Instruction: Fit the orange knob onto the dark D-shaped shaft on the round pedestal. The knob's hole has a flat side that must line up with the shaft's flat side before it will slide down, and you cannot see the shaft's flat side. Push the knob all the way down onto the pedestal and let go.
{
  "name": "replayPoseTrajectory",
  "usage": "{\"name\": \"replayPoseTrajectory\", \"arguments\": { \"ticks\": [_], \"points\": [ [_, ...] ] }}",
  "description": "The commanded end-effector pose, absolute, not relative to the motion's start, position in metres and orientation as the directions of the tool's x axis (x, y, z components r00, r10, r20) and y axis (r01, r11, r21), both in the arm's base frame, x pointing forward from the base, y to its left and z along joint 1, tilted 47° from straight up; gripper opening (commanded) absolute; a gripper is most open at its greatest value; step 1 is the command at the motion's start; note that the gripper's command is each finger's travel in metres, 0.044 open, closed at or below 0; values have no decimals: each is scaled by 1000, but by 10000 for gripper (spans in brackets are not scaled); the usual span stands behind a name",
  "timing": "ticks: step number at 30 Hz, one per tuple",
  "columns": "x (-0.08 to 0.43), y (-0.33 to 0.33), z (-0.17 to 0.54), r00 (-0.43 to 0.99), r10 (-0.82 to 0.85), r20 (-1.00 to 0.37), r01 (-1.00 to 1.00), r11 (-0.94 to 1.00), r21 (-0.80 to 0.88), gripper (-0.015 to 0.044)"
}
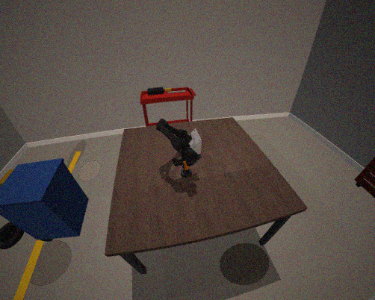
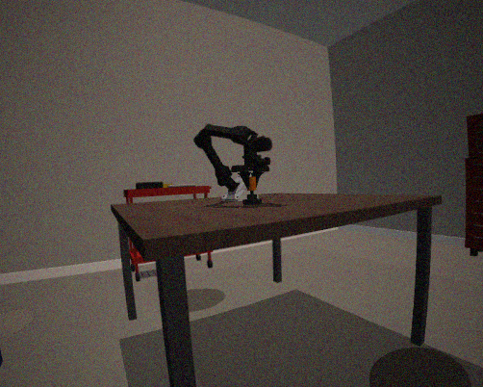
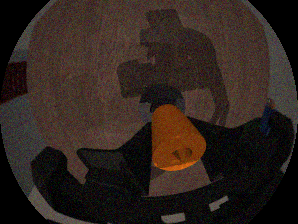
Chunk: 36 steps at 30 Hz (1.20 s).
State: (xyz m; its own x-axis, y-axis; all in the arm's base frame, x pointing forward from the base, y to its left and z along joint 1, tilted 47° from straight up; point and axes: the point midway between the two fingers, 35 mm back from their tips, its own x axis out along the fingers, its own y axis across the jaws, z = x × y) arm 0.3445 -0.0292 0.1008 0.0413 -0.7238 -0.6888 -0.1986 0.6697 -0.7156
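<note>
Gripping the orange knob [image 1: 187,166] [image 2: 252,184] [image 3: 177,137] between the fingers of the parallel-jaw gripper [image 1: 186,164] [image 2: 252,178] [image 3: 168,123], near the centre of the top view. Holding it upright, just right of centre in the exterior view, presumably for a straight slide down. Standing over the round pedestal [image 1: 186,174] [image 2: 252,201] [image 3: 172,95], with the dark shaft [image 2: 252,194] showing below the orange in the exterior view, so probably not sitting fully down. Likely needing a slow turn under light pressure, hunting for the hidden flat, before pushing home and letting go; risking jamming or slipping if pressing while misaligned.
</note>
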Motion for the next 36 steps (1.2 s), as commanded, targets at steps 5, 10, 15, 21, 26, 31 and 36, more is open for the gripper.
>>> {"name": "replayPoseTrajectory", "arguments": {
  "ticks": [5,10,15,21,26,31,36],
  "points": [
    [342,-26,104,50,-723,-689,-382,624,-682,0],
    [340,-28,101,50,-723,-689,-391,620,-680,0],
    [341,-30,100,50,-723,-689,-391,620,-680,0],
    [341,-30,100,50,-723,-689,-391,620,-680,0],
    [342,-29,101,50,-723,-689,-391,620,-680,0],
    [342,-27,104,50,-723,-689,-399,618,-678,0],
    [343,-27,105,50,-723,-689,-539,561,-628,0]
  ]
}}
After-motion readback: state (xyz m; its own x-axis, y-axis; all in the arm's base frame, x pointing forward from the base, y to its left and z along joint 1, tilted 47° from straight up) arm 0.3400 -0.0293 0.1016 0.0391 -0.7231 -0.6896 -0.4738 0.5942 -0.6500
